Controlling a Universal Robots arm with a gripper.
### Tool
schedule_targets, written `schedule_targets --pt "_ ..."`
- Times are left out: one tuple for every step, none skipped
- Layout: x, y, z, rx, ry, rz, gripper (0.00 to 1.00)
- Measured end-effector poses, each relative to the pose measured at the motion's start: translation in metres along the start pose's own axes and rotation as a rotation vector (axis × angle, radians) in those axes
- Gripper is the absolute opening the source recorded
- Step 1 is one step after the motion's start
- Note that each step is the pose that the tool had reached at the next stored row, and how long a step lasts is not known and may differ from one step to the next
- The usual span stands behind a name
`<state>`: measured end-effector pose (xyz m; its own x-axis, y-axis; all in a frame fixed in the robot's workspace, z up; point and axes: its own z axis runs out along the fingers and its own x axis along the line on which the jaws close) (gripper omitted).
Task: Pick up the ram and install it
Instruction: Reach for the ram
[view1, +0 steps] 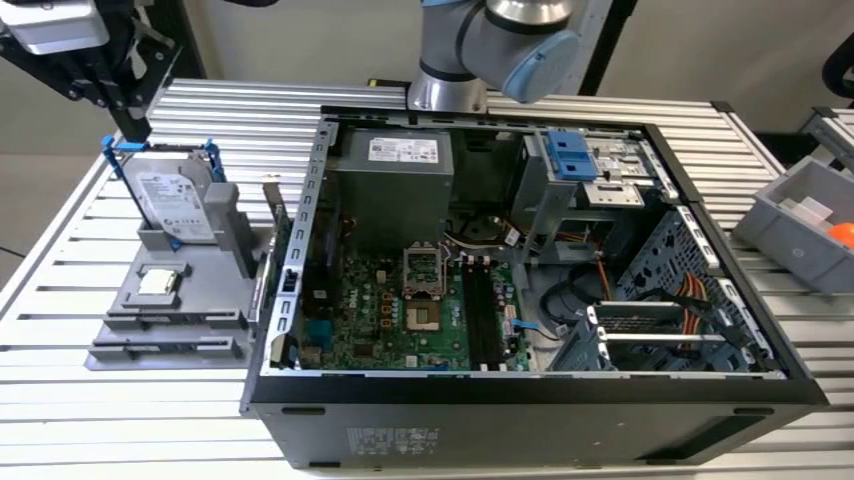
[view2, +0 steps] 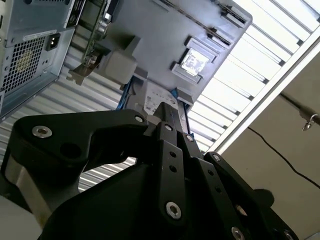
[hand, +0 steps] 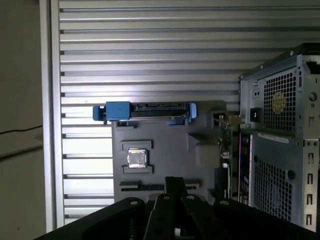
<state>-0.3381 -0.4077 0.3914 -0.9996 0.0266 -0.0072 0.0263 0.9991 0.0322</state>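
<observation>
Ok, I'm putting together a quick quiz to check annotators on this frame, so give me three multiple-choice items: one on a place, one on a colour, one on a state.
1. Where does the small silver chip lie?
A) inside the computer case
B) on the grey holder beside the case
C) on top of the hard drive

2. What colour is the hard drive's bracket?
A) red
B) yellow
C) blue

3. How is the case?
A) open, with the motherboard showing
B) closed by a side panel
C) lying on its open side

Answers:
1 B: the chip sits in a recess of the holder, at the exterior view's left of the case.
2 C: blue strips frame the upright drive.
3 A: its inside is in plain view from above.
</observation>
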Motion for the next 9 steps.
schedule_targets --pt "0.0004 -0.0013 0.0 0.0 0.0 0.0 0.0" --pt "0.0007 -0.0025 0.0001 -0.0001 0.0 0.0 0.0" --pt "0.0011 -0.0038 0.0001 -0.0001 0.0 0.0 0.0" --pt "0.0014 -0.0051 0.0001 -0.0002 0.0 0.0 0.0" --pt "0.0015 -0.0064 0.0002 -0.0002 -0.0001 0.0 0.0" --pt "0.0016 -0.0078 0.0001 -0.0002 0.0 0.0 0.0" --pt "0.0016 -0.0091 0.0002 -0.0003 0.0001 0.0 0.0" --pt "0.0016 -0.0106 0.0001 -0.0003 0.0002 0.0 0.0" --pt "0.0017 -0.012 0.0002 -0.0004 0.0002 0.0 0.0"
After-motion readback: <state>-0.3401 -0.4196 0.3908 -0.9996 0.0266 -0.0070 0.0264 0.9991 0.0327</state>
